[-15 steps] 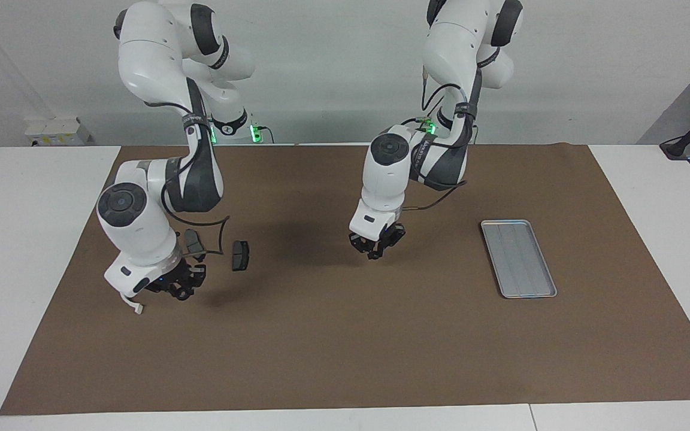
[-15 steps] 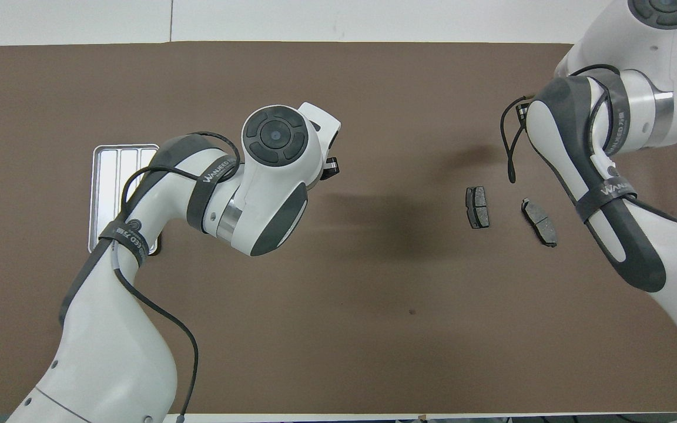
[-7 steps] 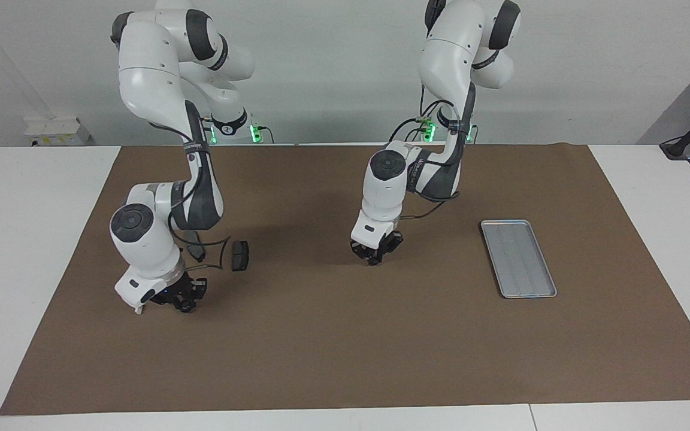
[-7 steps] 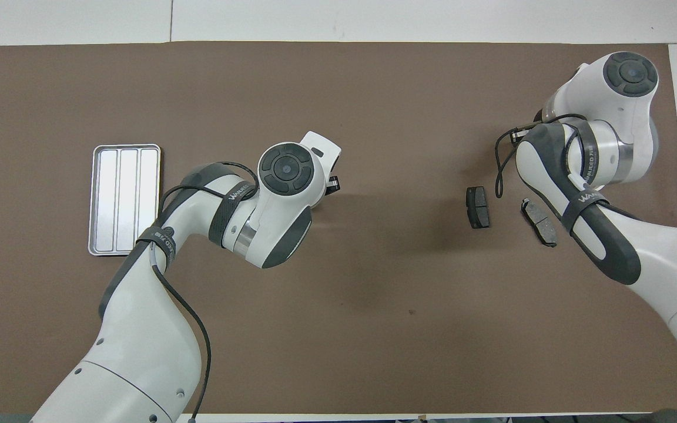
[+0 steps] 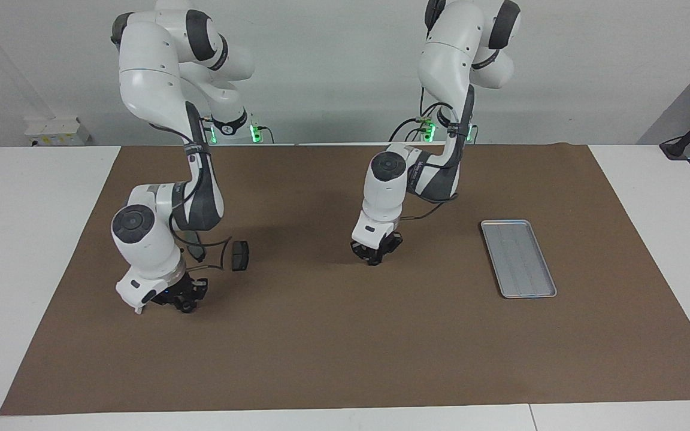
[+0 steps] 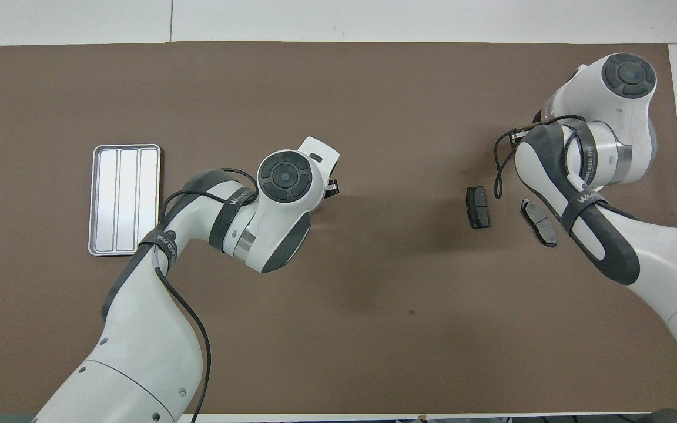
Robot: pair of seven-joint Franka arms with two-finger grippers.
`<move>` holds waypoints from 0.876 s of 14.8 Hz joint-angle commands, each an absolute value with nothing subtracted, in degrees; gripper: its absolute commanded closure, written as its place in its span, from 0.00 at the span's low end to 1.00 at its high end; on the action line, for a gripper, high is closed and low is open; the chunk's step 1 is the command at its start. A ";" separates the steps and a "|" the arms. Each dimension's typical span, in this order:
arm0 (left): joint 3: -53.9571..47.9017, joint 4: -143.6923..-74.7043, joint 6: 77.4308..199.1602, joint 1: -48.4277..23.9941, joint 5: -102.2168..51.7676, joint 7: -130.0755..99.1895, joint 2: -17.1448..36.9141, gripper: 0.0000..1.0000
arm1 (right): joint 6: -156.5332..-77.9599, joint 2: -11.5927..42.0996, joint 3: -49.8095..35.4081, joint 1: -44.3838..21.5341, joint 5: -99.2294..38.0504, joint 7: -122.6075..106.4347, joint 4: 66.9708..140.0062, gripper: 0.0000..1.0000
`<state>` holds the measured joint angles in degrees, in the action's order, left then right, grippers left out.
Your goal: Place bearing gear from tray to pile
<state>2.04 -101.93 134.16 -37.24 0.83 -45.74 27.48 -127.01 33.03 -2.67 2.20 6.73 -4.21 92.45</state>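
tray (image 5: 518,258) lies flat near left arm's end of brown mat (image 5: 345,347). two brake pads (image 6: 478,207) near right arm's end. left gripper (image 5: 374,258) closed, low over mat middle. right gripper (image 5: 180,299) low beside pads, fingers unclear.

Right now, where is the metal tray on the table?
The tray lies flat on the brown mat toward the left arm's end of the table, apart from both arms and from the two brake pads.
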 commanded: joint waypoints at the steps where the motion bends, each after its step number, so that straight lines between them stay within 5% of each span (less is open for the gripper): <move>1: 3.08 -104.07 134.48 -37.97 1.93 -46.32 25.49 0.00 | -128.32 32.26 -3.52 2.99 5.71 -5.63 93.69 0.00; 4: 3.08 -98.55 124.76 -36.83 1.85 -44.48 23.92 0.00 | -126.66 31.21 -3.60 2.11 5.71 -5.36 93.43 0.00; 7: 3.08 -97.47 117.62 -32.19 1.32 -39.04 14.80 0.00 | -121.58 28.40 -3.60 -1.57 5.71 0.59 92.55 0.00; 13: 3.25 -94.76 109.08 -11.37 1.84 -17.27 -0.25 0.00 | -112.58 27.77 -3.69 -18.95 2.64 40.72 85.78 0.00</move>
<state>4.11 -94.44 111.21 -17.68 1.09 -24.20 3.04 -113.11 27.18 -4.01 -14.08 4.36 29.27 86.95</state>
